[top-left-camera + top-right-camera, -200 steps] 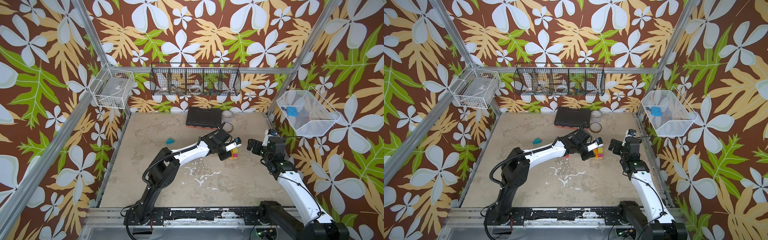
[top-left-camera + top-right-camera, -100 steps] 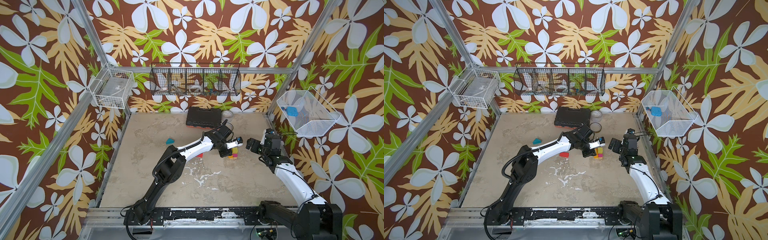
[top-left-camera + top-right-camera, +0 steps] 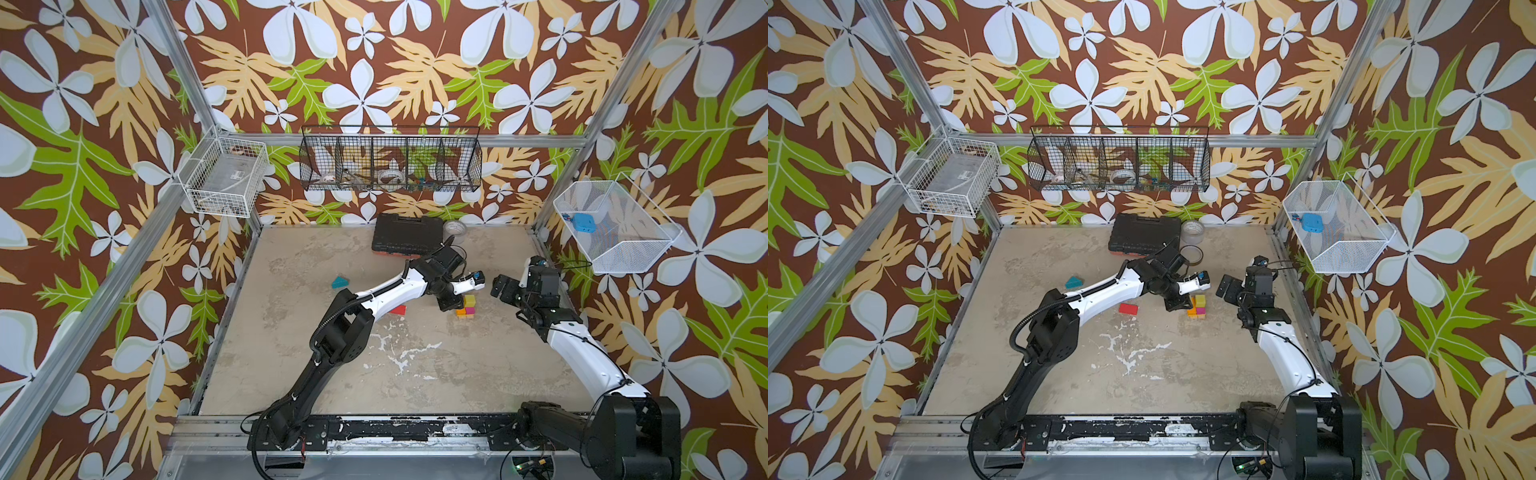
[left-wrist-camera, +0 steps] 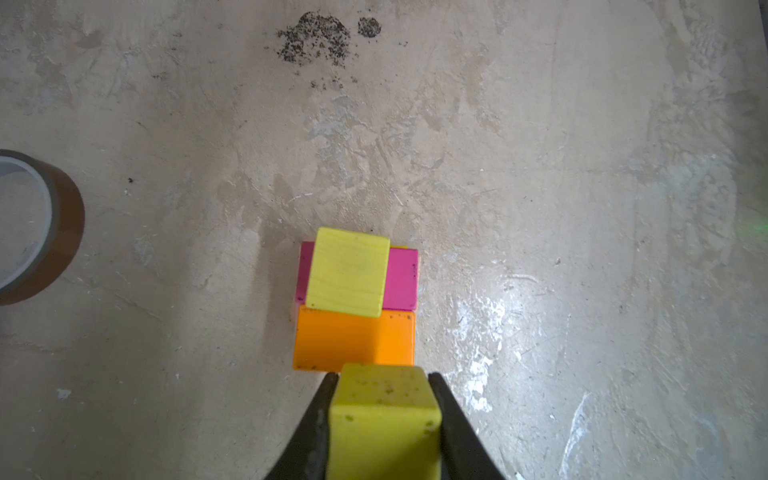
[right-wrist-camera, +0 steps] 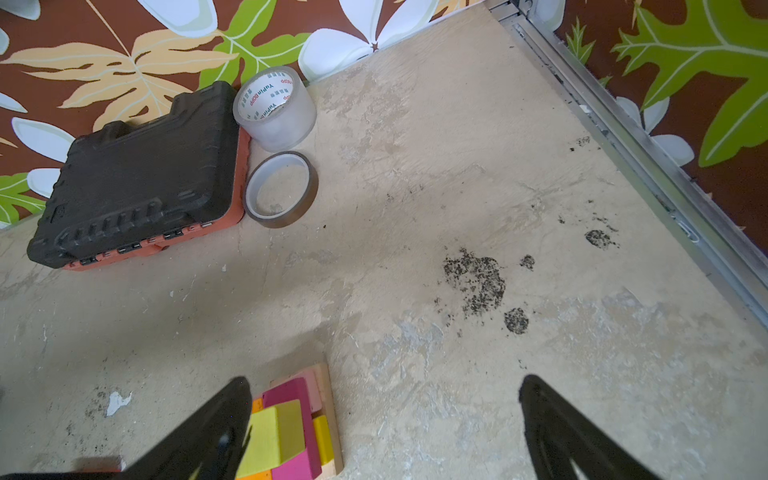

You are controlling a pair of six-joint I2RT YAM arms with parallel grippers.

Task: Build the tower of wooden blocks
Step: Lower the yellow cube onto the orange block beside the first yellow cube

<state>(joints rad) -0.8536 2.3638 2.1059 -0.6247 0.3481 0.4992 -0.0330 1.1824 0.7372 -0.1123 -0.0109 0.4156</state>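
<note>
In both top views my left gripper [image 3: 449, 300] hangs right at the tower [image 3: 466, 307], on the right half of the table. The right gripper [image 3: 503, 286] waits just beside the stack on its other side. The red brick [image 3: 1128, 308] and teal wedge [image 3: 1074, 282] lie loose, well apart from the stack. My worry here is that two arms crowd one small stack, and a sideways swing from either could knock it.

Left wrist view: the jaws are clamped narrow on a yellow cube [image 4: 384, 422], which overlaps the edge of the orange brick [image 4: 353, 340]. A placed yellow cube [image 4: 347, 272] already sits on the magenta brick [image 4: 402, 278], slightly skewed and lapping over onto the orange. If I lower without squaring up, I judge my cube bumps that one, shoves it, or settles tilted on the brick's edge.

Right wrist view: the jaws gape fully with nothing between them, and one finger [image 5: 224, 419] sits close beside the tower's corner. Any drift or closing here could clip the layers and slide them off the plain plank [image 5: 335, 432] underneath.
</note>
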